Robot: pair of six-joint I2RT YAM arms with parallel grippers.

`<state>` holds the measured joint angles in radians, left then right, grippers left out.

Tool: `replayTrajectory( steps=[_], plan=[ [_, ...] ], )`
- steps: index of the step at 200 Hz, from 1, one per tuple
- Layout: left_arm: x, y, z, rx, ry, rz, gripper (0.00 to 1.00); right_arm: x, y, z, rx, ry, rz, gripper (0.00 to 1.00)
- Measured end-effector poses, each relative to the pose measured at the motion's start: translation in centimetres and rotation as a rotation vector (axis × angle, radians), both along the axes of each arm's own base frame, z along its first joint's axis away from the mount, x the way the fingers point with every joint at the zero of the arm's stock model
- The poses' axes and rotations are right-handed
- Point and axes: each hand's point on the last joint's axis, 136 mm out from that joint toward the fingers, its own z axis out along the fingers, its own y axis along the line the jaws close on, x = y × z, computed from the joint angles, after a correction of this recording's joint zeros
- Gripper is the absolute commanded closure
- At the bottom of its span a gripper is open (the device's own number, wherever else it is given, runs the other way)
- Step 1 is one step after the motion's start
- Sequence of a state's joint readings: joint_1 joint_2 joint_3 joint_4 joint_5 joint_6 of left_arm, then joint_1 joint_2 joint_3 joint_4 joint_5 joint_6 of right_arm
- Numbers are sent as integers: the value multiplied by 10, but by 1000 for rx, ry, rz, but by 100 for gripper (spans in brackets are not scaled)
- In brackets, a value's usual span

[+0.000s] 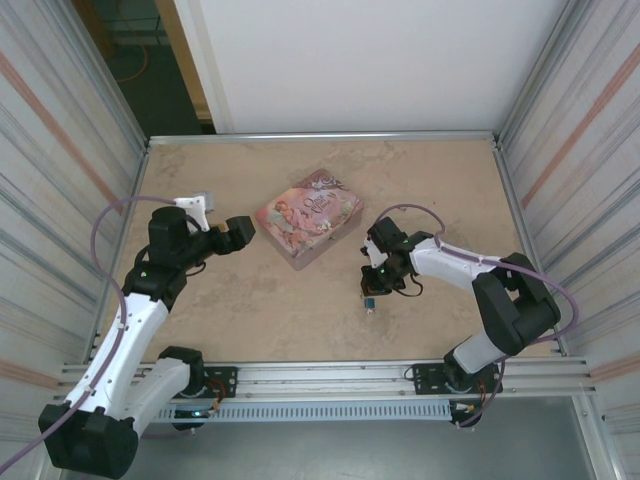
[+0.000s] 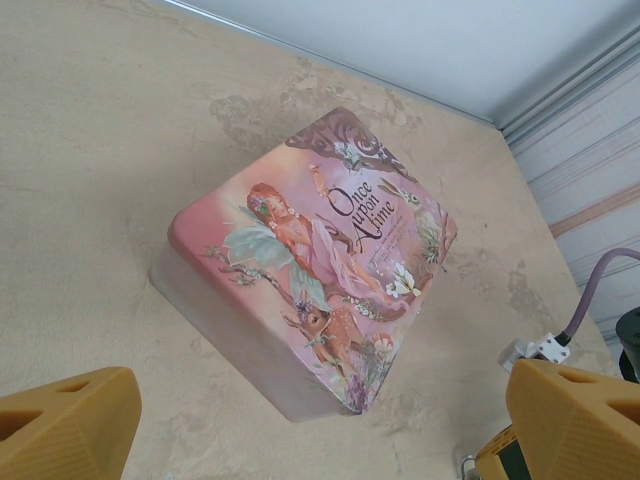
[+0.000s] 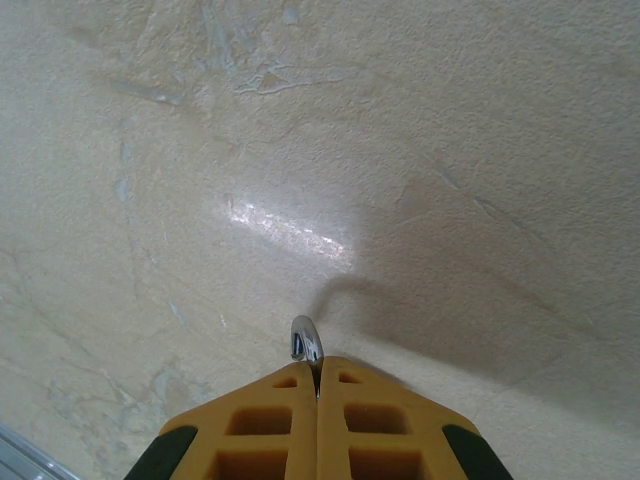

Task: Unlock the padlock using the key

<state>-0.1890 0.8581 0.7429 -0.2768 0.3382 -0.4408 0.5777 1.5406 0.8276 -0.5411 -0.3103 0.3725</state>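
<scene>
I judge the right gripper [image 3: 318, 375] clenched on the shackle [image 3: 306, 345] of the padlock [image 1: 369, 301], its body on the near side of the tips. Left gripper [image 2: 320, 400] released, well to the left.

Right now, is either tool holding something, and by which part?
The right tool is shut on the padlock, apparently by its silvery shackle, which pokes out between the fingertips. The left tool is open and holds nothing.

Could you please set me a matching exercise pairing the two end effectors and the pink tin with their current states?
Things:
1. left end effector
2. right end effector
3. pink tin

States:
A. shut on a silvery metal loop
B. lying lid-up on the table
C. open wide

Pairs: 1-C; 2-A; 3-B
</scene>
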Motion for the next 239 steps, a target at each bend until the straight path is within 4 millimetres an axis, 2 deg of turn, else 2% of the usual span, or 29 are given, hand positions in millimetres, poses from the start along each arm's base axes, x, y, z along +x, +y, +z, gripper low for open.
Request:
replayTrajectory(
  steps=[23,83,130,195,239],
  plan=[
    [0,0,0,0,0,0,5,1,0,-1,-4,-2,0,94],
    [0,0,0,0,0,0,5,1,-1,-2,-23,-15,6,91],
    [0,0,0,0,0,0,5,4,-3,-2,-38,-30,1,82],
    [-1,0,-1,1,5,0,5,11,-4,20,-28,-104,7,69],
    [-1,0,-2,2,11,0,5,17,-5,44,-12,-179,1,61]
  ],
)
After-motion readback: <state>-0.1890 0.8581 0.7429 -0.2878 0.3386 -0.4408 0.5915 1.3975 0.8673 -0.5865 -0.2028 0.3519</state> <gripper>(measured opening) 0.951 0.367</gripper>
